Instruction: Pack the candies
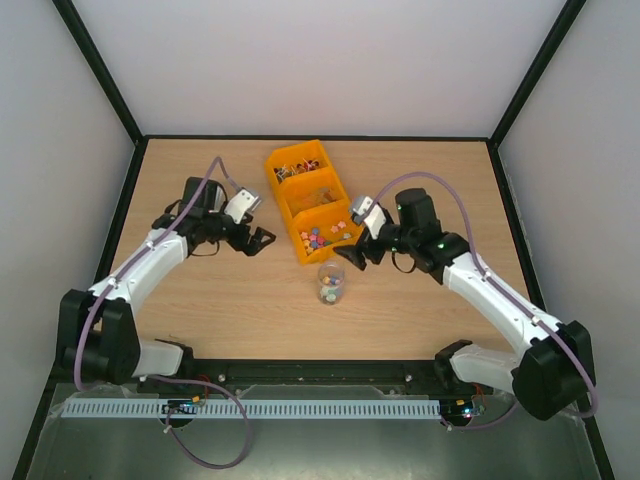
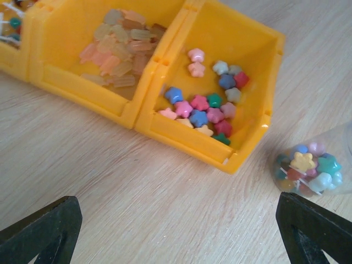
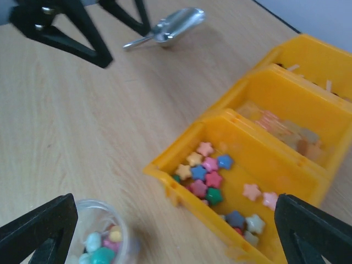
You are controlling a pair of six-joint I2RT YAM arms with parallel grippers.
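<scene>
Star-shaped candies (image 2: pixel 201 104) in pink, blue, yellow and green lie in the near compartment of a yellow bin (image 2: pixel 181 138). More of them fill a small clear jar (image 1: pixel 331 283) standing upright on the table in front of the bin. My left gripper (image 1: pixel 262 238) hovers open left of the bin, over bare wood, holding nothing. From the right, my right gripper (image 1: pixel 352 255) also stands open, above the bin's near corner and the jar (image 3: pixel 99 236); its fingers hold nothing.
The bin (image 1: pixel 285 205) has three compartments: pale gummy pieces (image 2: pixel 118 47) in the middle, dark wrapped sweets (image 1: pixel 293 170) at the far end. A silver metal scoop (image 3: pixel 170 25) lies on the wood by the left gripper's fingers. Black frame rails edge the table.
</scene>
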